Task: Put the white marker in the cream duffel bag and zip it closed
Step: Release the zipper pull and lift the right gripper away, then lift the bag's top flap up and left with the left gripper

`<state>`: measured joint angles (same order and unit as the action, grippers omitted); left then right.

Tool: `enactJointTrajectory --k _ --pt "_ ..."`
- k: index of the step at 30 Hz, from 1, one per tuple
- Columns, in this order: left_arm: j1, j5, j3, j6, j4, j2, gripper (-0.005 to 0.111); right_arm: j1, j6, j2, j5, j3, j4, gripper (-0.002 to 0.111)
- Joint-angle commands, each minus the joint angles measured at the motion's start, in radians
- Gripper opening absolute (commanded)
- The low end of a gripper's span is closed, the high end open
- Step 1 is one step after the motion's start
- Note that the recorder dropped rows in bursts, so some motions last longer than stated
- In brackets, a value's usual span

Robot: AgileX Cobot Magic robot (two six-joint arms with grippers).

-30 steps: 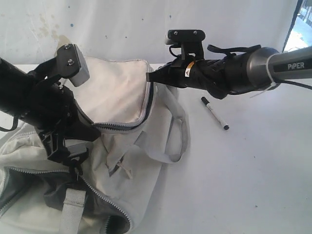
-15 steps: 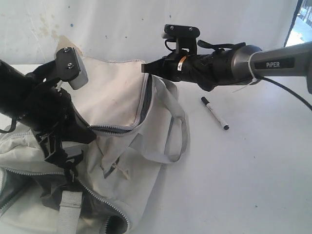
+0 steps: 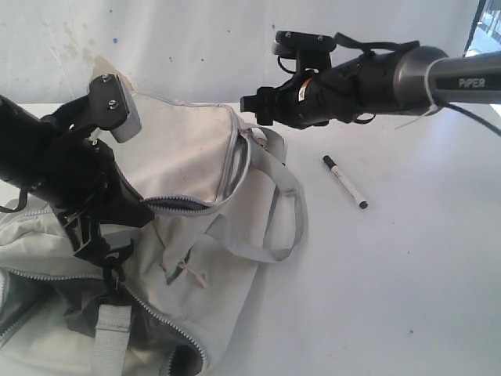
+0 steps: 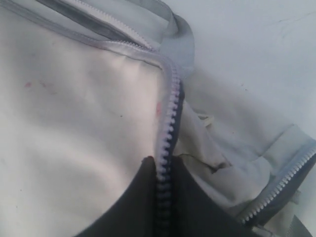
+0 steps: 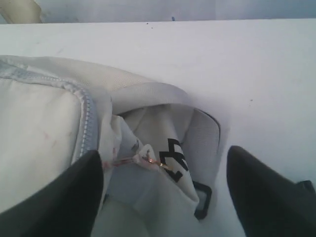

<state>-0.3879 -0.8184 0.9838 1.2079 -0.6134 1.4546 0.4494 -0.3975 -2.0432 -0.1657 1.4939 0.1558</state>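
Your right fingers (image 5: 64, 192) just let go of the soft cream fabric duffel bag (image 3: 180, 149) and stand apart; left fingers (image 4: 133, 207) clamp its zipper edge (image 4: 168, 123). That frees you to fetch the thin black-capped white marker (image 3: 344, 181) from the desk (image 3: 391, 274) beside it.

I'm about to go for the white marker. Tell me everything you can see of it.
The white marker is a thin, pen-sized stick, seemingly smooth plastic. It has a white barrel with faint dark marks, a black cap on its far end and a small dark tip on its near end. It lies flat and diagonal on the white table, to the right of the cream duffel bag and clear of its strap. Only the table touches it; the right pincer hangs open by the bag's edge, away from it.
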Motion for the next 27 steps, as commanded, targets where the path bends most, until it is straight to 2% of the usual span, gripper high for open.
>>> enactJointTrajectory --k 1,3,6,8,13,16,19,27 --pt "-0.001 0.045 0.004 -0.002 0.008 -0.012 0.000 0.008 0.060 0.077 -0.147 0.010 -0.002 0.066" --pt "-0.001 0.041 0.004 -0.002 0.008 -0.012 0.000 0.015 0.083 0.101 -0.227 0.010 -0.009 0.066" --pt "-0.001 0.041 0.004 -0.002 0.008 -0.012 0.009 0.019 0.104 0.127 -0.347 0.010 -0.009 0.066" --pt "-0.001 0.041 0.004 -0.002 0.008 -0.012 0.021 0.019 0.169 0.138 -0.409 0.010 -0.050 0.066" --pt "-0.001 0.041 0.004 -0.002 0.008 -0.012 0.059 0.019 0.338 0.159 -0.521 0.008 -0.207 0.066" --pt "-0.001 0.041 0.004 -0.002 -0.013 -0.012 0.072 0.019 0.352 0.169 -0.564 -0.006 -0.246 0.066" --pt "-0.001 0.041 0.004 -0.002 -0.057 -0.012 0.076 0.019 0.352 0.193 -0.585 -0.044 -0.249 0.066" --pt "-0.003 -0.006 0.006 0.013 -0.235 -0.012 0.076 0.019 0.380 0.397 -0.624 -0.245 -0.249 0.066"
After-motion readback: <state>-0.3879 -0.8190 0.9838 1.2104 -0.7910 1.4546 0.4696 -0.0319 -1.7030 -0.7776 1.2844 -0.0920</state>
